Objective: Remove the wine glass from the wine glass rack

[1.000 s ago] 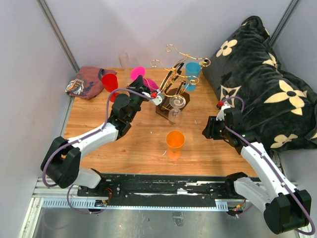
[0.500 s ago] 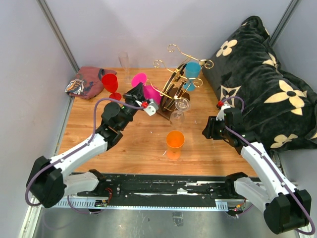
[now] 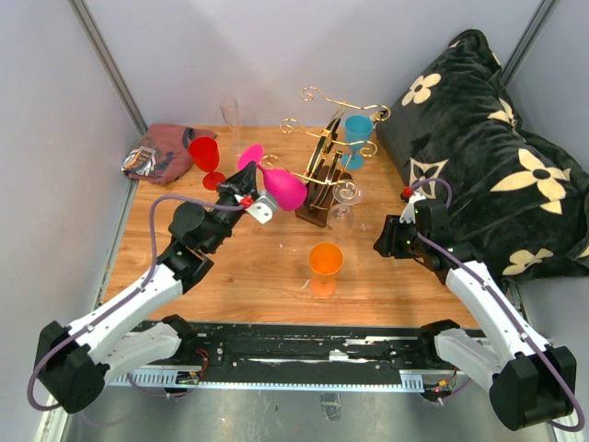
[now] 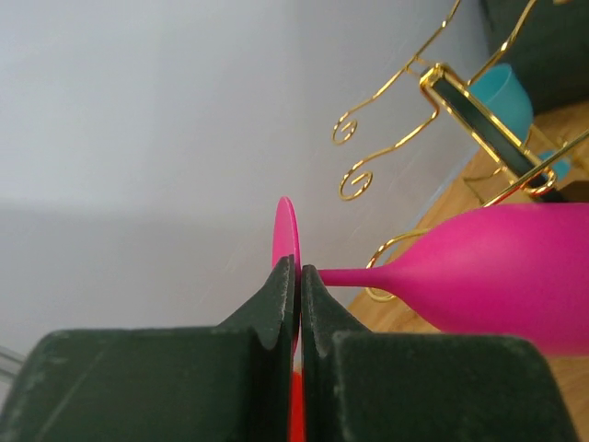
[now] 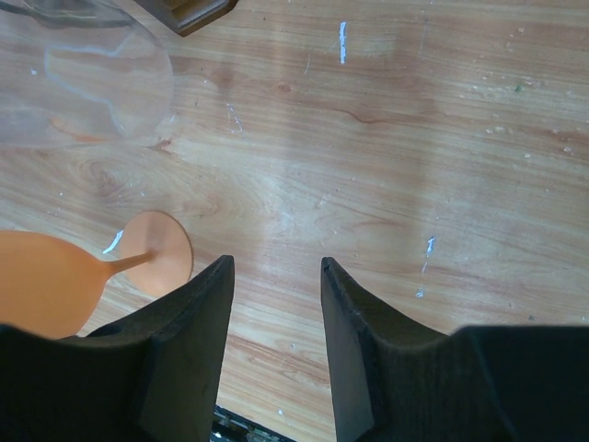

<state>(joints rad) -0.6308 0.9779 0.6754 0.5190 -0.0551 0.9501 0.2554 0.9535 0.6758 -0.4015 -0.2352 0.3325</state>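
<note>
My left gripper (image 3: 244,180) is shut on the thin round foot of a pink wine glass (image 3: 283,190). It holds the glass on its side in the air, just left of the wine glass rack (image 3: 315,214). In the left wrist view the jaws (image 4: 301,268) pinch the foot edge-on, and the pink bowl (image 4: 502,276) points right toward the gold wire arms (image 4: 396,147). A teal glass (image 3: 357,130) stands behind the rack, and a clear glass (image 3: 346,196) still hangs on it. My right gripper (image 3: 386,242) is open and empty above bare wood (image 5: 276,267).
An orange wine glass (image 3: 325,259) stands in front of the rack and shows in the right wrist view (image 5: 55,281). A red glass (image 3: 204,152), a clear glass (image 3: 230,111) and a crumpled cloth (image 3: 161,153) sit at the back left. A black flowered pillow (image 3: 488,147) fills the right side.
My left arm has drawn back to the left and toward the near edge with the pink glass, which has come away from the rack. The rack rocked and the clear glass shifted right. The right arm stayed still.
</note>
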